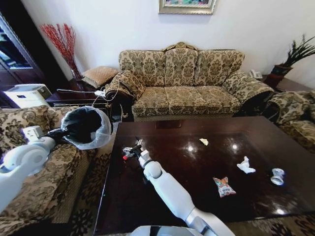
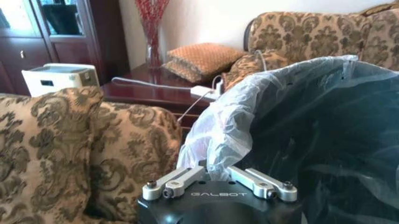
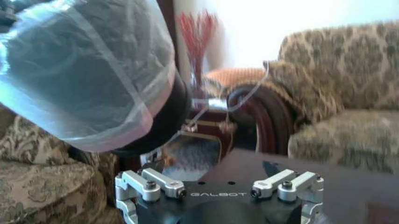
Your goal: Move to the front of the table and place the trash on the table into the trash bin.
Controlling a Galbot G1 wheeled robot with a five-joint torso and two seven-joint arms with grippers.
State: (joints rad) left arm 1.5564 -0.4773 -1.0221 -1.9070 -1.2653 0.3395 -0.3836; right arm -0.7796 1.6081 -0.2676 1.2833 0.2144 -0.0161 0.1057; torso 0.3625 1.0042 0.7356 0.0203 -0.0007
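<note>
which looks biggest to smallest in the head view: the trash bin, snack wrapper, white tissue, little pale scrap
1. trash bin, held up at its rim by the left pincer, so nearness to the camera may inflate it
2. snack wrapper
3. white tissue, close to the wrapper in size, hard to separate
4. pale scrap

Desk [image 1: 162, 196]: dark, glossy reddish-brown wood.
Pale scrap [image 1: 204, 141]: on desk, beyond right gripper [image 1: 131, 150].
Tissue [image 1: 245, 165], snack wrapper [image 1: 224, 186], silvery cup [image 1: 277, 176]: well apart from it, rightward.
</note>
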